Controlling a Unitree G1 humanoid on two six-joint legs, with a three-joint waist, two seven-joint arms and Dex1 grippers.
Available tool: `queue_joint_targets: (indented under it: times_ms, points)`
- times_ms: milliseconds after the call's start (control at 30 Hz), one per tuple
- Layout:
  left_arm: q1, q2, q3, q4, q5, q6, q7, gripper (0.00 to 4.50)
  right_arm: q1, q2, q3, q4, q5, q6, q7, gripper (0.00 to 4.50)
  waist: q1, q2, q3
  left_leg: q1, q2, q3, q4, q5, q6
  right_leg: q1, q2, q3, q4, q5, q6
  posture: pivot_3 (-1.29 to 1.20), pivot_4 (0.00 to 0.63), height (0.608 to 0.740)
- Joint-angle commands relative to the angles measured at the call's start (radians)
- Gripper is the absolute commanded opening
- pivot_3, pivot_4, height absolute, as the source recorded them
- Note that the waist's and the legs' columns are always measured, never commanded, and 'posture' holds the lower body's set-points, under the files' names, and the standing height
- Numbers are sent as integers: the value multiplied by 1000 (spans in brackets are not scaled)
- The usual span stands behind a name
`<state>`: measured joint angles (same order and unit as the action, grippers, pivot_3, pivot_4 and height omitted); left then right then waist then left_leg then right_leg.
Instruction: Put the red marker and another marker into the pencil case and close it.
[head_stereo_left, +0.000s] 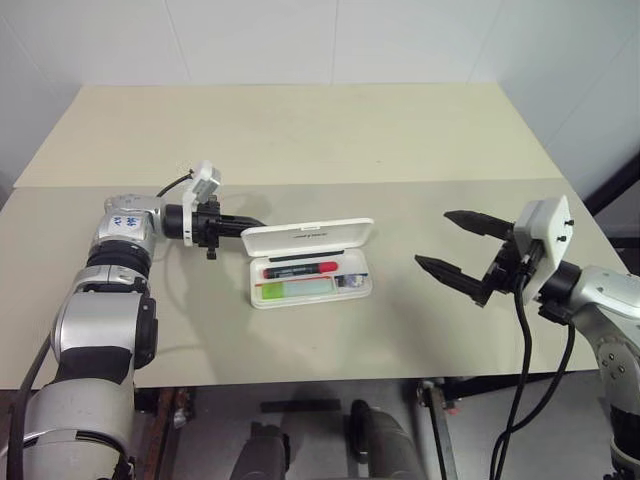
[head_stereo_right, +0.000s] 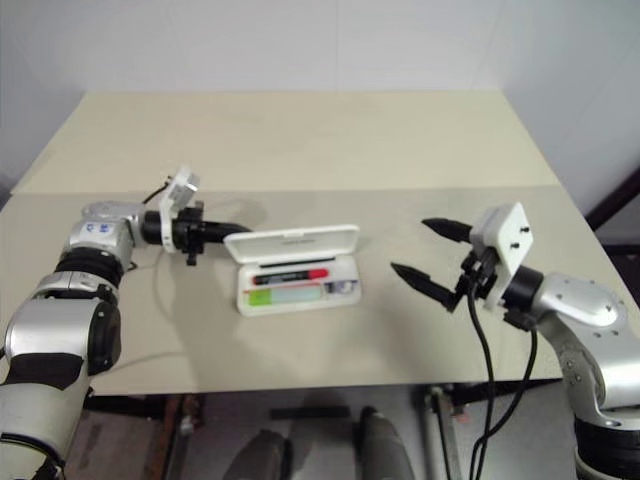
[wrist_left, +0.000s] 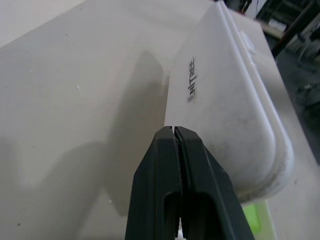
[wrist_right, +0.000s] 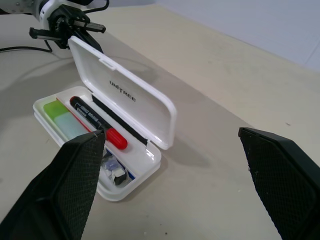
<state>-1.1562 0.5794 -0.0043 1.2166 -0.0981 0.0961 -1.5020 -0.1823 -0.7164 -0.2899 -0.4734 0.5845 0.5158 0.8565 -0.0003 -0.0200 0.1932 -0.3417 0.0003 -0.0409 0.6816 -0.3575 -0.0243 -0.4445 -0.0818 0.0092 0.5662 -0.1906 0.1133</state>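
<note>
Inside one open pencil case (head_stereo_left: 309, 240): one red marker (head_stereo_left: 300, 269), one green highlighter (head_stereo_left: 297, 290).

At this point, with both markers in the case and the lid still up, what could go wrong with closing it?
The shut left hand sits at the far-left corner of the pencil case lid; pushing there alone may slide or twist the light case rather than fold the lid. The red marker lies slantwise in the tray, so the lid might catch on it. The open right hand hangs well aside, not bracing the case.
</note>
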Motion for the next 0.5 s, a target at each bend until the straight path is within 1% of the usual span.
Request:
queue_joint_targets:
  times_ms: [33,133,267,400,500]
  points:
    - [7,4,-29,-67,-4,-39,-112,46,27,4,-53,-21,70,-79,81,4500,0,0,0,0,0,0,0,0,0,0,0,0,0,0,0,0,150,740]
    - [23,1,-53,-109,-25,-42,-112,46,49,-18,-48,32,78,-139,176,4500,0,0,0,0,0,0,0,0,0,0,0,0,0,0,0,0,150,740]
    - [60,1,-93,-177,-50,-45,-112,46,10,-36,-31,155,69,-229,300,4500,-2,0,0,1,0,0,1,0,0,0,0,1,0,0,0,0,150,740]
    - [112,10,-137,-273,-92,-21,-112,46,-75,-54,18,323,35,-340,456,4500,-5,0,0,2,0,1,1,0,0,0,0,2,1,0,0,0,150,740]
    - [143,11,-155,-319,-95,3,-112,46,-150,-63,61,466,-13,-430,557,4500,-5,0,0,3,0,2,1,0,0,0,1,2,2,0,0,0,150,740]
